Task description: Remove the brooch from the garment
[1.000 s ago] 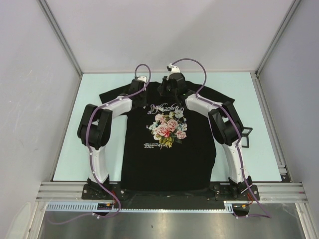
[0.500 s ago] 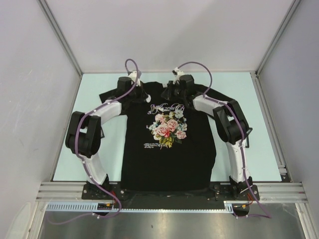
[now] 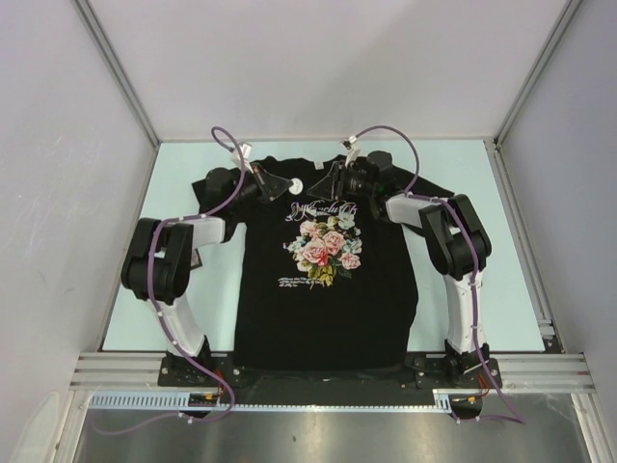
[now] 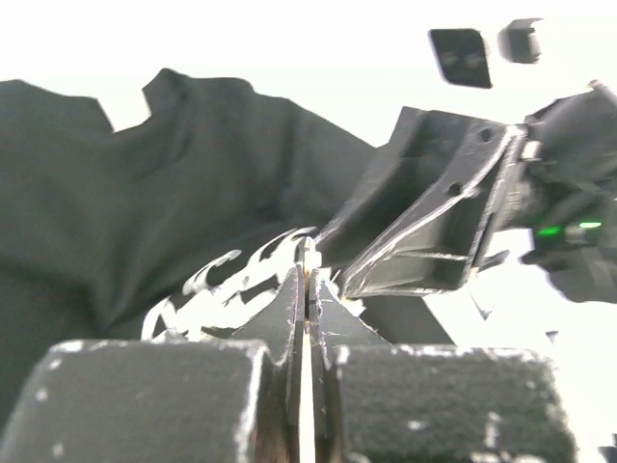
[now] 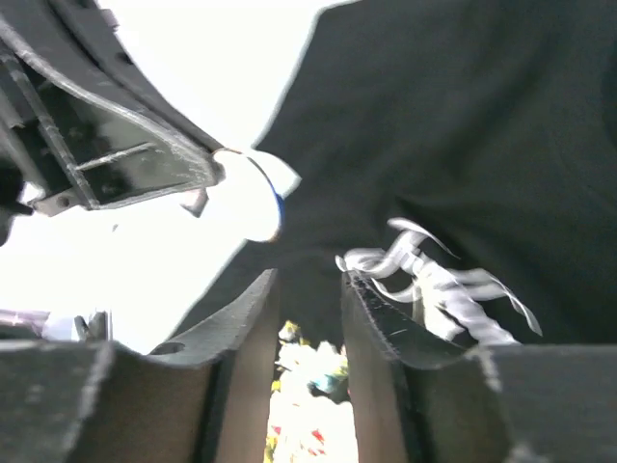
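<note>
The left gripper [image 3: 278,185] reaches in over the shoulder of the black T-shirt [image 3: 328,309], its jaws clamped together on a small white round brooch [image 3: 298,186] held at the neckline. Just right of it, the right gripper [image 3: 335,181] hovers high over the collar, above the white lettering [image 3: 321,206]. Its jaws show a narrow gap, and they pinch no cloth. The shirt lies flat on the pale table [image 3: 501,241].

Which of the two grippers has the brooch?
The left gripper: its fingers are shut on the white round brooch, by the garment's collar. The right gripper shows only black fabric and its flower print between its parted fingers.
</note>
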You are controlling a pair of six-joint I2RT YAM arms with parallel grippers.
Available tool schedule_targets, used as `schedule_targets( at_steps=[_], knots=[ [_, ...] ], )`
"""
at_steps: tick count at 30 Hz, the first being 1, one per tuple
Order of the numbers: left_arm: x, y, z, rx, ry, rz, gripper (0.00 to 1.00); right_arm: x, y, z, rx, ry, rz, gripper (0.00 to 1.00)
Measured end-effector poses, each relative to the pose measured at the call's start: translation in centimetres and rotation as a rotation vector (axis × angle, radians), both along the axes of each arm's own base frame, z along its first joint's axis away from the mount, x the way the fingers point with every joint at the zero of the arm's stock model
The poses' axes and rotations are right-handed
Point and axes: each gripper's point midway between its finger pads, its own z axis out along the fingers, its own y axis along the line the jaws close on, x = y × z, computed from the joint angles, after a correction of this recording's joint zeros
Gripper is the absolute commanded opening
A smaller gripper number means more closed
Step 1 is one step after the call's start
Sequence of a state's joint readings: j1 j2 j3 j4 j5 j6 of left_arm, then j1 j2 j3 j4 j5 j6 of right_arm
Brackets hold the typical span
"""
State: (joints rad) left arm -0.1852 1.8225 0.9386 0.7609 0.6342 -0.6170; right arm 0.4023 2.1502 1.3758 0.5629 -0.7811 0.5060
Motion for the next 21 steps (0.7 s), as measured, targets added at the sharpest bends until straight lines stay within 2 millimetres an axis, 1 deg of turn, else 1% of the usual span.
schedule_targets(
  at_steps=[2,6,9,12,14,16,21],
  knots=[
    [-0.3,-0.4,1.4,-0.049,-0.04,-0.023,0.0,-0.4,0.5,1.5,0.055,-0.028,0.029,0.44],
    [-0.9,-1.0,3.5,-0.126,-0.084,-0.059,0.0,-1.0,0.8,3.6,0.142,-0.066,0.063,0.45],
    [-1.2,-1.3,4.7,-0.178,-0.115,-0.085,0.0,-1.4,0.9,5.0,0.19,-0.087,0.08,0.43],
    [-1.3,-1.4,5.2,-0.209,-0.119,-0.098,0.0,-1.5,1.0,6.1,0.225,-0.111,0.092,0.38],
    [-1.4,-1.4,5.2,-0.22,-0.12,-0.104,0.0,-1.6,1.0,6.6,0.247,-0.118,0.095,0.36],
    [-1.5,-1.5,5.3,-0.232,-0.116,-0.11,0.0,-1.6,1.0,6.7,0.264,-0.119,0.098,0.32],
    [-1.6,-1.6,5.6,-0.253,-0.12,-0.116,0.0,-1.6,1.1,6.3,0.291,-0.095,0.101,0.25]
  ],
)
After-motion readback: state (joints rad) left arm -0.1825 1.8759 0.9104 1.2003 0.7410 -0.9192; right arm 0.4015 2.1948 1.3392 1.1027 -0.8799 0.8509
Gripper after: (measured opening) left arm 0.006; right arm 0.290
